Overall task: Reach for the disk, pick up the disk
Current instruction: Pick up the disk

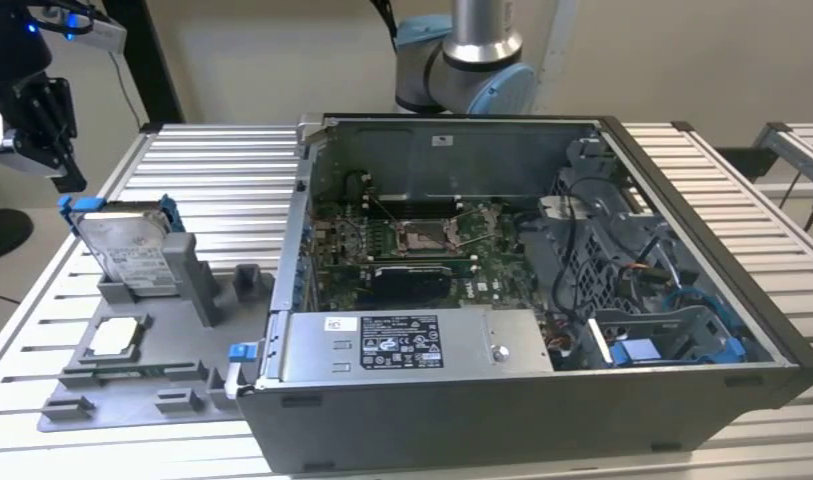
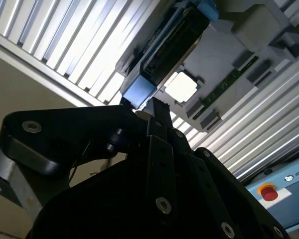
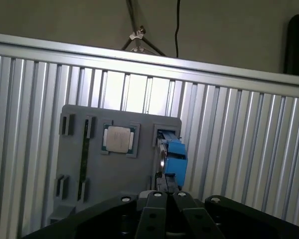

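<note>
At the exterior view's far left, one black hand (image 1: 62, 165) hangs above the slatted metal desk (image 1: 219, 170). It is up and to the left of the disk (image 1: 129, 250) and apart from it. It has hold of nothing, and how far it stands open I cannot tell. Just to its right, one grey holder tray (image 1: 166, 378) lies on the desk and carries three things. The first is the disk, standing upright on its edge in a slot at the tray's far end, silver with a white label and a blue carrier round it. The second is one small silver square chip (image 1: 117, 338), lying flat in a recess nearer the camera. The third is one thin green memory stick. The label's print is too small to read.

In the second wrist view the hand (image 2: 157, 107) lines up with the blue corner of the disk (image 2: 172, 42). In the first wrist view the disk (image 3: 173, 159) shows edge-on beside the chip (image 3: 118, 138).

Further right in the exterior view stands one open computer case (image 1: 620, 140). Inside it are one green motherboard (image 1: 406, 235), one silver power supply (image 1: 399, 342) with a white label of unreadable print, and one blue bracket (image 1: 640, 352) in the drive cage. Behind the case rises the arm's base (image 1: 466, 50)
</note>
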`<act>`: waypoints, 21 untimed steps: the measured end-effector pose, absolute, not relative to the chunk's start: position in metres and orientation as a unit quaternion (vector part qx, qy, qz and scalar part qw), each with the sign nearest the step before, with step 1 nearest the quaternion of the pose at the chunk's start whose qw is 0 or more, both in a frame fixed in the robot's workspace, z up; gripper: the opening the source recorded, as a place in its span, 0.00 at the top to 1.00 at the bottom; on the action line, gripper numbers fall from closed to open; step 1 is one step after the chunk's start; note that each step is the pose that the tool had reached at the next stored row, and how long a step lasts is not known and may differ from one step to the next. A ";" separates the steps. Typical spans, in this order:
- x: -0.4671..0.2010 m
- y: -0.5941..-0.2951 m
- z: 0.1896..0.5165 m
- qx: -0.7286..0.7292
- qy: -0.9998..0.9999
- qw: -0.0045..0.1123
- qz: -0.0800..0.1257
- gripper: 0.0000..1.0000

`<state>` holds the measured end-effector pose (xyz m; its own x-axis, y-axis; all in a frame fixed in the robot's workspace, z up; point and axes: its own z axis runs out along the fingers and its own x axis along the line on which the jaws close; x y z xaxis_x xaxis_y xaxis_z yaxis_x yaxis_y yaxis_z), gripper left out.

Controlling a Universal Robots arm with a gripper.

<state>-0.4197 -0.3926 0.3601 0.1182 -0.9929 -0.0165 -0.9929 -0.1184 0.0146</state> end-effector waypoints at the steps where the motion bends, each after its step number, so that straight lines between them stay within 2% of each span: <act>1: -0.420 -0.393 0.360 -0.748 0.664 0.000 0.011 0.00; 21: -0.420 -0.392 0.360 -0.747 0.665 0.000 0.011 0.00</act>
